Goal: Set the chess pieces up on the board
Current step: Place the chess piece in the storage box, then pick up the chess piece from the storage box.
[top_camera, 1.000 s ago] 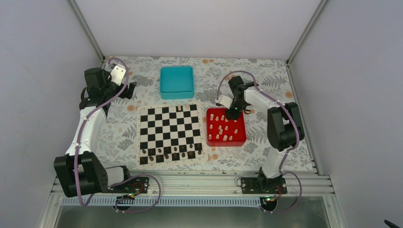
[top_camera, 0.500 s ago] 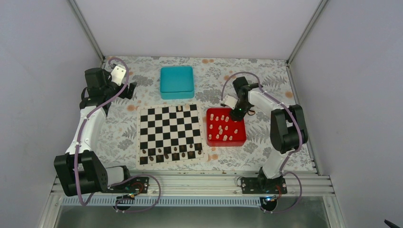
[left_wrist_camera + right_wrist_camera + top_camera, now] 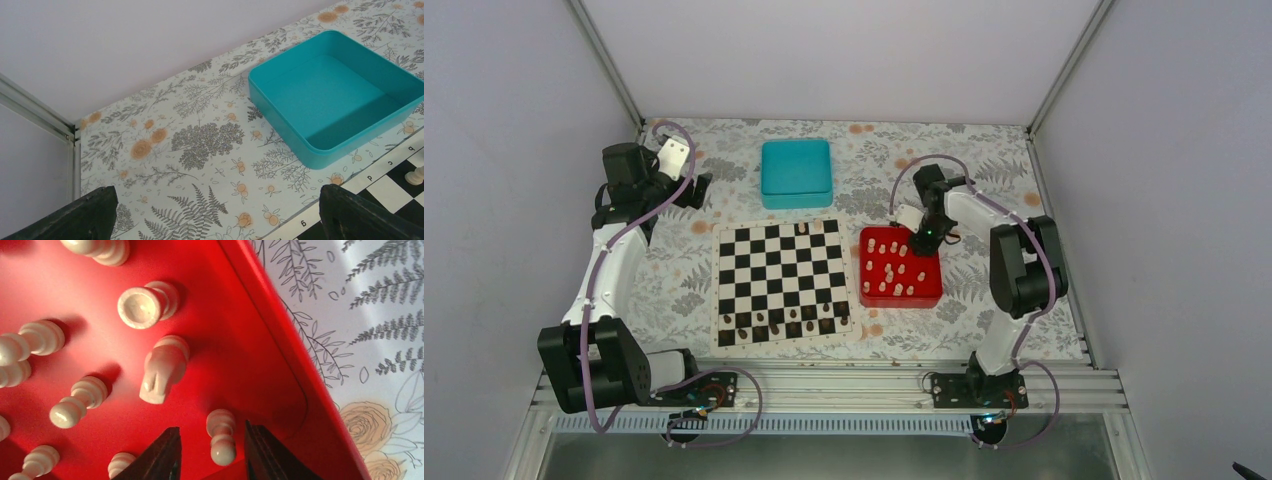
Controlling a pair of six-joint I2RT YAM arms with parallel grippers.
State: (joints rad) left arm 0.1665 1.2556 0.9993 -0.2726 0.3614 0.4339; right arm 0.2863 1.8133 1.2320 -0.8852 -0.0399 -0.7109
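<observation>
A cream pawn (image 3: 221,434) stands upright near the red tray (image 3: 230,315)'s corner, its axis running between the right gripper (image 3: 212,452)'s parted jaws, which grip nothing. The left gripper (image 3: 217,200) gapes empty by the teal box (image 3: 330,100), farther off. The board (image 3: 780,280) lies leftward.

The board (image 3: 776,272) lies flat in the middle of the bench (image 3: 1024,290), a black-and-white checkered square with a thin pale border, its sides roughly parallel to the bench edges. Two cream pieces stand side by side on its far row. The other chess pieces (image 3: 894,270) are tiny, dark brown ones on the board's near rows and pale cream ones scattered loosely in a red tray (image 3: 902,300) just right of the board. Up close there are several pawns, a knight (image 3: 162,367) and a hollow-topped rook (image 3: 145,305), with one pawn (image 3: 221,435) near the tray's corner.
</observation>
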